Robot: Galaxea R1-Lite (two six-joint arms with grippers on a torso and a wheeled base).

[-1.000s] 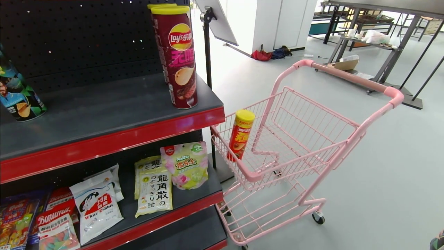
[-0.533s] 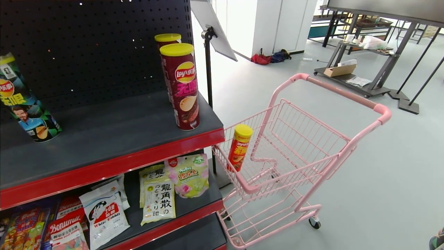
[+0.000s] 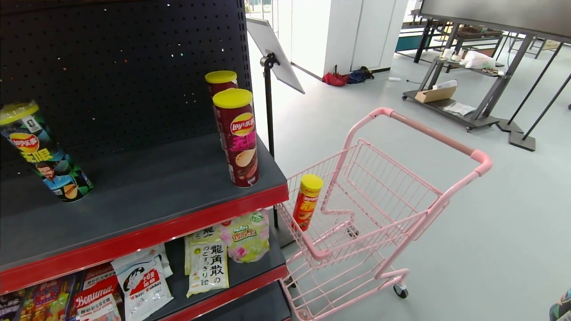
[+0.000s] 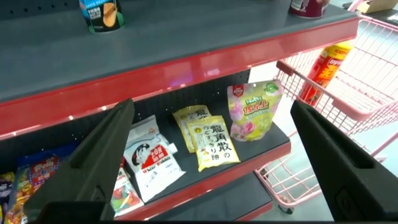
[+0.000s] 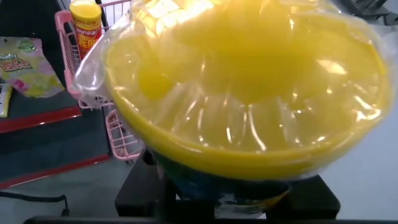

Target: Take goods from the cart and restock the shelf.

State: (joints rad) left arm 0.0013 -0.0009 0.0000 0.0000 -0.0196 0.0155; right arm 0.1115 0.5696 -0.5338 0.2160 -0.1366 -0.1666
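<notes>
A red chip can (image 3: 306, 203) with a yellow lid stands upright in the front corner of the pink cart (image 3: 446, 138), beside the shelf (image 3: 147, 191). On the shelf's upper board stand two maroon chip cans (image 3: 239, 138) at its right end and a green-black can (image 3: 44, 154) at the left. My right gripper (image 5: 227, 186) is shut on a chip can whose yellow plastic lid (image 5: 249, 81) sits close before the right wrist camera. My left gripper (image 4: 211, 162) hangs open before the lower shelf, with nothing between its fingers (image 4: 93, 155).
Snack bags (image 3: 207, 267) lie on the lower shelf board. A stand with a tilted white panel (image 3: 274, 53) rises between shelf and cart. Metal racks (image 3: 468, 107) stand at the far right, and open grey floor lies to the right of the cart.
The whole head picture has slid downward, so the camera has moved; more of the pegboard shows above the cans. The cans and the cart keep their places.
</notes>
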